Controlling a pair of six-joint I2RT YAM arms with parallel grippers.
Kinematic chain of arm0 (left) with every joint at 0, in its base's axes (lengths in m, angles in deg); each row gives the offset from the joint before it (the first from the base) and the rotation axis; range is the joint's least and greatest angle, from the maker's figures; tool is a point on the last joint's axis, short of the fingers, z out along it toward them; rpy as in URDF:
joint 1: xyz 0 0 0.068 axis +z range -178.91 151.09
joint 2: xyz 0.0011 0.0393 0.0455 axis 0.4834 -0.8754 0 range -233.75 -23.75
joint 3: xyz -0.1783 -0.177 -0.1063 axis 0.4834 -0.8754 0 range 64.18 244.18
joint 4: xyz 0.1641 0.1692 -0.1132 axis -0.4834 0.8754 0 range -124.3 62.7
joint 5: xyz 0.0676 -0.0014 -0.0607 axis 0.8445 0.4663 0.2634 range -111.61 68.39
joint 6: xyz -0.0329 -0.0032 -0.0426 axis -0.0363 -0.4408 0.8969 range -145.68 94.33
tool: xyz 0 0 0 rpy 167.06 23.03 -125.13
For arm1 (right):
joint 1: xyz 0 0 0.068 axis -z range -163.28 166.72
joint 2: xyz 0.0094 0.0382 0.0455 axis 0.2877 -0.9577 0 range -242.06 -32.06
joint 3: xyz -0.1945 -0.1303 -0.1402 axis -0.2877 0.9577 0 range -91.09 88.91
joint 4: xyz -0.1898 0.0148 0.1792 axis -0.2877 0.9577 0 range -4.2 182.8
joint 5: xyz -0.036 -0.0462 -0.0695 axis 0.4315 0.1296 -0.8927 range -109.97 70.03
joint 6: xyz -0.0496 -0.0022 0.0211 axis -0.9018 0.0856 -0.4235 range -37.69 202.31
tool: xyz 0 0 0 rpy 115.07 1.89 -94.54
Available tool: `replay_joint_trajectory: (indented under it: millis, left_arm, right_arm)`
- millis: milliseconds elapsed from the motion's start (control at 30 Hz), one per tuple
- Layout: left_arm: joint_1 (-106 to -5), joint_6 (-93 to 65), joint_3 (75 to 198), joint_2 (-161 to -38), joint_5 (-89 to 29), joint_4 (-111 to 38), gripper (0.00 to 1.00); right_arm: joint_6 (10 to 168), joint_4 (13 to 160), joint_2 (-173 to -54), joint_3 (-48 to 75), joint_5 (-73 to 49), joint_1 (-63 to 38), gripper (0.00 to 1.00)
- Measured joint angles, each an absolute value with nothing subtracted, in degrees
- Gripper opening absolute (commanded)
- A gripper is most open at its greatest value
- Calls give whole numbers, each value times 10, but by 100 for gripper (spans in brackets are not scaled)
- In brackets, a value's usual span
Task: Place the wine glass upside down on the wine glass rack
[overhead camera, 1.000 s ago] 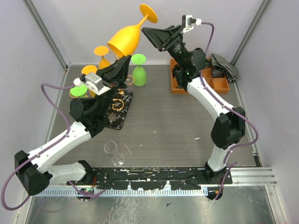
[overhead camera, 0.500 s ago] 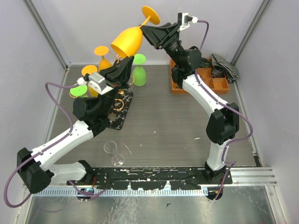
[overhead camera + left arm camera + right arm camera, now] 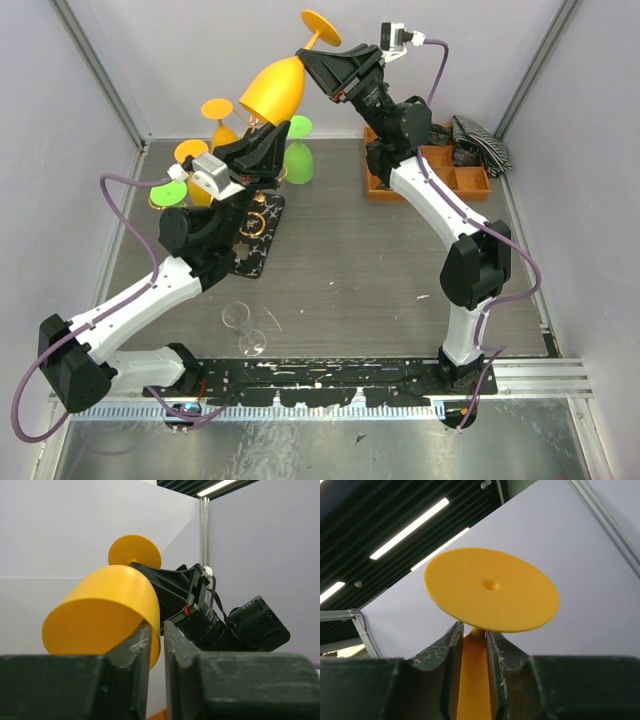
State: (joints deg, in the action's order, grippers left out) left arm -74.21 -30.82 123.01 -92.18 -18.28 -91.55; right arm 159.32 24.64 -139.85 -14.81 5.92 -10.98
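**A:** Left fingers (image 3: 134, 652) straddle the bowl rim, nearly together. Pinching it or not, I can't tell.

**B:** Wine glass (image 3: 272, 88) is up in the air, long axis tilted, foot toward one o'clock, mouth toward seven. Right fingers (image 3: 445, 647) are clamped on the stem under the foot.

**A:** Rack (image 3: 258, 218) lies at six o'clock from the bowl, nearer the left arm.

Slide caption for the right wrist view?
Right gripper grips the orange glass by its stem, under the foot.
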Motion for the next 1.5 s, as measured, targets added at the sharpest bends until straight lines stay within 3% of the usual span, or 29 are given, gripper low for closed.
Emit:
replay_joint_trajectory:
  millis: [133,233,433,633,733,900,1000,1100,1333,1500]
  left_arm:
    - [-741,-312,1230,-922,-188,-908,64]
    - [-741,-318,1229,-917,-197,-882,71]
    - [-741,-332,1184,-852,-188,-766,75]
    - [-737,-341,1167,-797,-125,-668,76]
    - [-721,-347,1205,-802,-98,-617,76]
    - [-670,-344,1366,-867,-54,-512,73]
    - [-600,-300,1504,-935,-47,-427,72]
    - [-529,-248,1565,-978,-61,-373,72]
    - [-459,-161,1558,-1037,-102,-293,72]
    - [-454,-146,1528,-1032,-119,-275,72]
  right_arm:
    - [1577,253,-1399,-148,69,-112,1]
    - [1548,281,-1399,-158,76,-112,1]
    - [1432,378,-1393,-180,87,-104,1]
    - [1248,571,-1355,-171,65,-81,1]
    - [1150,655,-1305,-134,33,-74,1]
    - [1019,730,-1184,-2,-23,-77,1]
    - [964,746,-1127,76,-46,-81,1]
    - [908,735,-1093,162,-68,-96,1]
    - [818,659,-1087,338,-90,-171,1]
    - [794,590,-1105,367,-89,-211,1]
